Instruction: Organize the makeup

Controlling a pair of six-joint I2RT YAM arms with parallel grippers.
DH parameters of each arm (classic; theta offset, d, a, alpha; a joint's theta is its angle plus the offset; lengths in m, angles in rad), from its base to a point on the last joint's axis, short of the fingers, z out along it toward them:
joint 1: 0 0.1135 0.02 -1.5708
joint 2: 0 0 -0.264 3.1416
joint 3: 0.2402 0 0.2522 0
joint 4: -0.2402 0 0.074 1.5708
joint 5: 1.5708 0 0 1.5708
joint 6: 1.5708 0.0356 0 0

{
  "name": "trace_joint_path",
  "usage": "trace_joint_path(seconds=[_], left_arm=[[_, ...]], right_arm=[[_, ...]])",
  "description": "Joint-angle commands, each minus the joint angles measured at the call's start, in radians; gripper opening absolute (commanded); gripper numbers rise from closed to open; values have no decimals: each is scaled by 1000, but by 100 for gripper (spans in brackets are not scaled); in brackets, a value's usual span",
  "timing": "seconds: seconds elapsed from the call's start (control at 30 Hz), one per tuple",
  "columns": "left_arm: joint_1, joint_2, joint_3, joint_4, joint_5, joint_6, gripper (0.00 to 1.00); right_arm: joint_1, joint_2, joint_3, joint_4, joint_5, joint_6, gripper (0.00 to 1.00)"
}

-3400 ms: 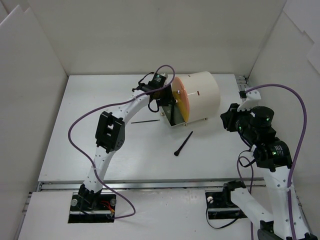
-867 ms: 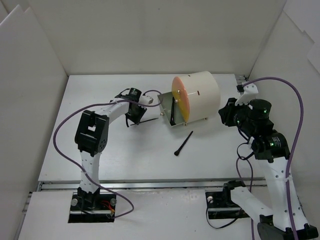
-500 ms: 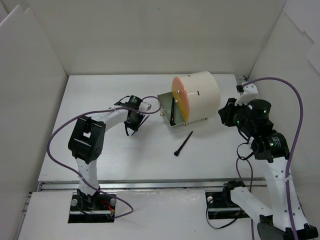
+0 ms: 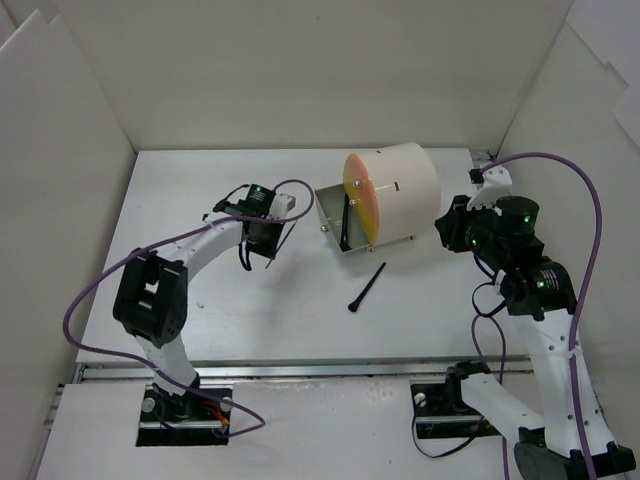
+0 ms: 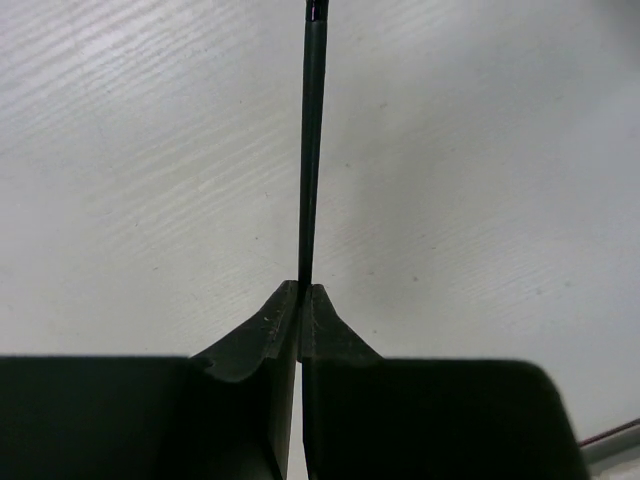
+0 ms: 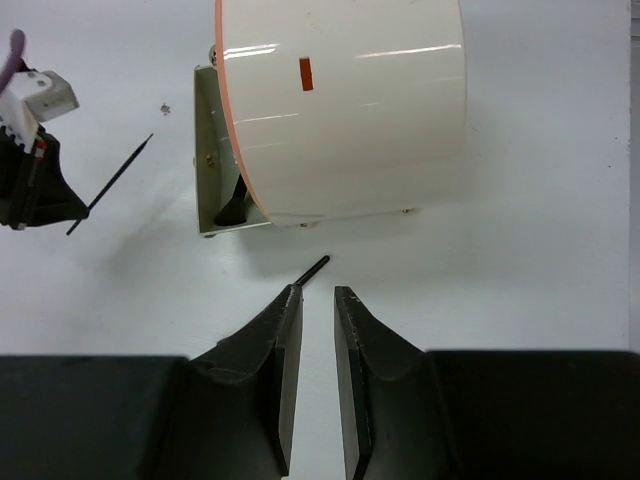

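Note:
My left gripper [image 4: 262, 249] [image 5: 301, 290] is shut on a thin black brush [image 5: 311, 150], which sticks straight out past the fingertips over the white table. The brush also shows in the right wrist view [image 6: 112, 182], slanted beside the left gripper, left of the drawer. A thicker black brush [image 4: 367, 287] lies on the table in front of the cream cylinder organizer [image 4: 400, 185]. My right gripper [image 4: 447, 232] [image 6: 317, 292] is open and empty, right of the cylinder. The thicker brush's end [image 6: 316, 267] lies far below its fingertips. Other makeup is out of view.
The cylinder lies on its side with an orange face [image 4: 360, 195]. Its open drawer [image 4: 333, 212] holds a dark item. White walls [image 4: 60, 200] enclose the table. The table's front edge [image 4: 300, 368] runs along a rail by the arm bases.
My left gripper left the drawer, moved left to the thin brush on the table, shut on it and now holds it tilted. The right arm barely moved.

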Motion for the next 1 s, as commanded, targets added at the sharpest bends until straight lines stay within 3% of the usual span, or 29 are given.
trace_joint_path(seconds=[0.0,0.23,0.37,0.57,0.97], left_arm=[[1,-95,65,0,29,-47,0],[11,-75,225,12,174,-239,0],[11,-27,300,122,268,-482,0],[-37,80,461,196,222,-674,0],[-138,184,475,288,150,-788,1]], right_arm=[[5,11,26,63,-16,-20,17],[8,11,28,68,-18,-14,17],[8,5,25,71,-13,-12,17],[5,-4,17,72,-12,-5,17],[6,-35,0,71,16,0,17]])
